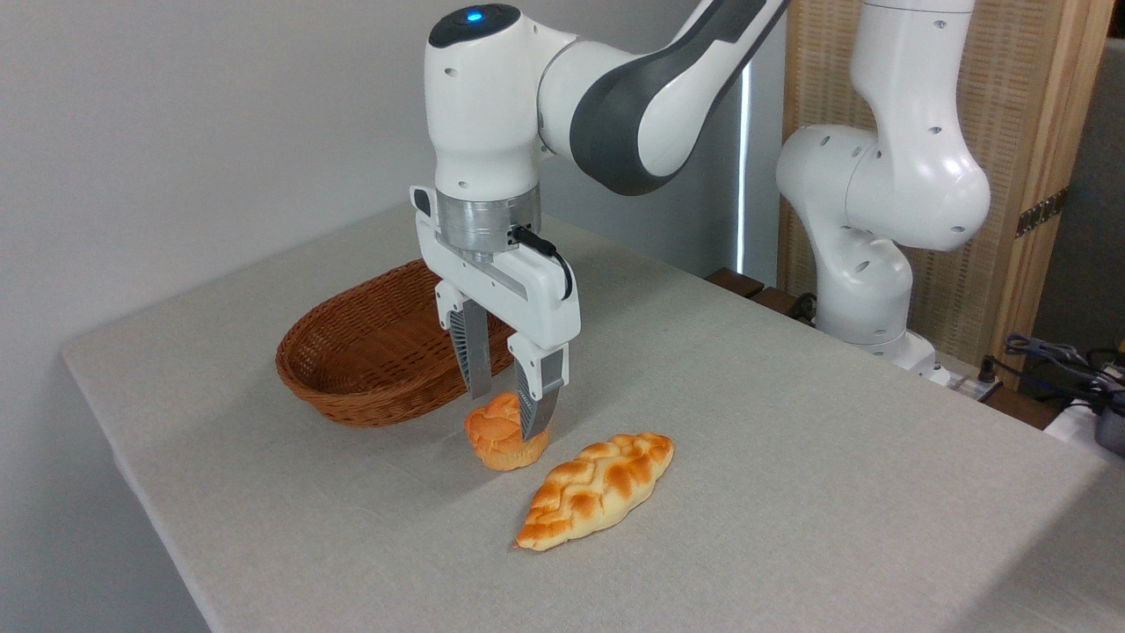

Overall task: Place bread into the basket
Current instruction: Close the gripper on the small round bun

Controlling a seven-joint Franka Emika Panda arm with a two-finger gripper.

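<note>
White arm [492, 114], grey joints, blue light

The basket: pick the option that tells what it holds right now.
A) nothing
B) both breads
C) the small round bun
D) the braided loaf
A: the basket shows only bare wicker inside, while the small round bun sits on the table between the fingers of the gripper, and the braided loaf lies on the cloth beside it.

A small orange-golden knotted bun [499, 435] sits upright on the table just beside the empty oval wicker basket [352, 369].
</note>
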